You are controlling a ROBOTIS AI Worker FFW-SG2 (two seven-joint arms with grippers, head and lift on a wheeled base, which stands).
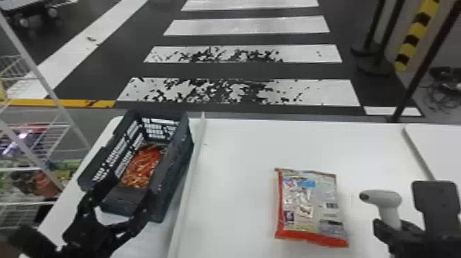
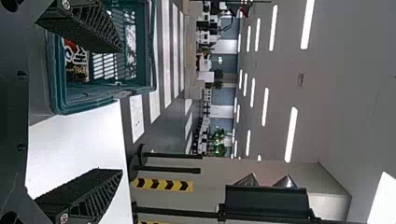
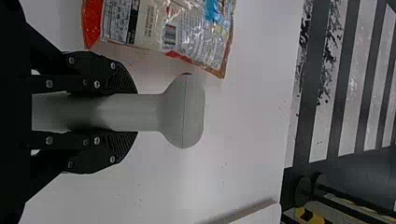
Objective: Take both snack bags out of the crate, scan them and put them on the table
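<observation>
Snack bag [image 1: 144, 164], red-orange, is lying inside the crate [image 1: 175, 161], eight o'clock in head view. Left pincer [image 1: 128, 192] is standing open at the crate's six-o'clock end, fingers well apart. Second snack bag [image 1: 305, 206] is lying flat on the white counter [image 1: 236, 154], between four and five o'clock, barcode showing. At four, right pincer [image 1: 396, 228] is gripping the scanner [image 1: 389, 199] by its handle, nose pointing toward nine.

Head view: high, forward-down over white table [image 1: 236, 151]. Left wrist view: low, near crate [image 1: 178, 147], facing far room. Right wrist view: close on handheld scanner [image 1: 382, 199], facing down-forward. Head/left share crate; head/right, scanner.
</observation>
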